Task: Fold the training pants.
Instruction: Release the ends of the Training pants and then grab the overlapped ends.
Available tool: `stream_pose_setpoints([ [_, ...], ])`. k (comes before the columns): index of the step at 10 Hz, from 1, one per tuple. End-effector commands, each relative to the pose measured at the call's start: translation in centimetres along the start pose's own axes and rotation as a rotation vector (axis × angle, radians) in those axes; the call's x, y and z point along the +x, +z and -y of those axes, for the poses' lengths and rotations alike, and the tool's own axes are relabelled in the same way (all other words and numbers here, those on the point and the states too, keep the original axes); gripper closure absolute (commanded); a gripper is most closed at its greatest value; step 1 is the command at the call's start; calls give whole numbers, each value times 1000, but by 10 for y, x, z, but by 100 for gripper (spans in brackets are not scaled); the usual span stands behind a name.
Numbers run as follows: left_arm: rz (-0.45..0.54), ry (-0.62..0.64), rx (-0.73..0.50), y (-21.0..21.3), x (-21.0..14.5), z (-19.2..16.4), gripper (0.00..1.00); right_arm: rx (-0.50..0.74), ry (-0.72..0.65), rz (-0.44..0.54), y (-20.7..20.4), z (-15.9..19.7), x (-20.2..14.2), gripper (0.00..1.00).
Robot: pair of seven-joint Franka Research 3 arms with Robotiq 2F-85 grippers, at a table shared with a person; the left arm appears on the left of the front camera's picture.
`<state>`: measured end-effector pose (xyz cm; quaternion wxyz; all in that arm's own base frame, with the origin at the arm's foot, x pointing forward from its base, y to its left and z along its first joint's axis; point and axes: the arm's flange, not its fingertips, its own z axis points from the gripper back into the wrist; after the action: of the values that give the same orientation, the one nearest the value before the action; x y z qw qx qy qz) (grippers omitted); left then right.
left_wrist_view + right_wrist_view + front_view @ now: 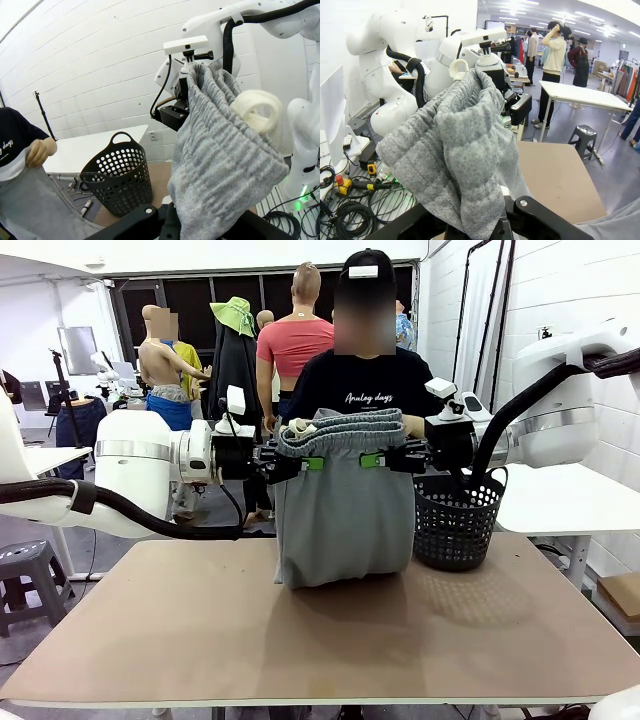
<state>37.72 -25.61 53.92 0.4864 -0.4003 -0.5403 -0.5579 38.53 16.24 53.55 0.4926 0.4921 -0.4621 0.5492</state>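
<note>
Front view: the training pants (pixel 345 510) hang by their gathered waistband over the far middle of the table (pixel 300 640). The left gripper (pixel 310 462) clamps the waistband's left end and the right gripper (pixel 375 459) its right end. A black basket (pixel 455 520) stands just to the right.

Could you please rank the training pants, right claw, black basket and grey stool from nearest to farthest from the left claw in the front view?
From the left claw:
1. training pants, gripped at the waistband.
2. right claw, across the waistband, to its right.
3. black basket, on the table's right side.
4. grey stool, off the table, far left.
</note>
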Motion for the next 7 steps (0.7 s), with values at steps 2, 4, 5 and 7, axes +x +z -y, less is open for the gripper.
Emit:
stream_pose_setpoints([
  [2, 35, -15, 11, 1, 0, 3, 100, 0, -2, 23, -2, 0, 2, 100],
  [4, 35, -15, 11, 1, 0, 3, 100, 0, -2, 23, -2, 0, 2, 100],
  [5, 35, -15, 11, 1, 0, 3, 100, 0, -2, 23, -2, 0, 2, 100],
  [7, 35, -15, 11, 1, 0, 3, 100, 0, -2, 23, -2, 0, 2, 100],
])
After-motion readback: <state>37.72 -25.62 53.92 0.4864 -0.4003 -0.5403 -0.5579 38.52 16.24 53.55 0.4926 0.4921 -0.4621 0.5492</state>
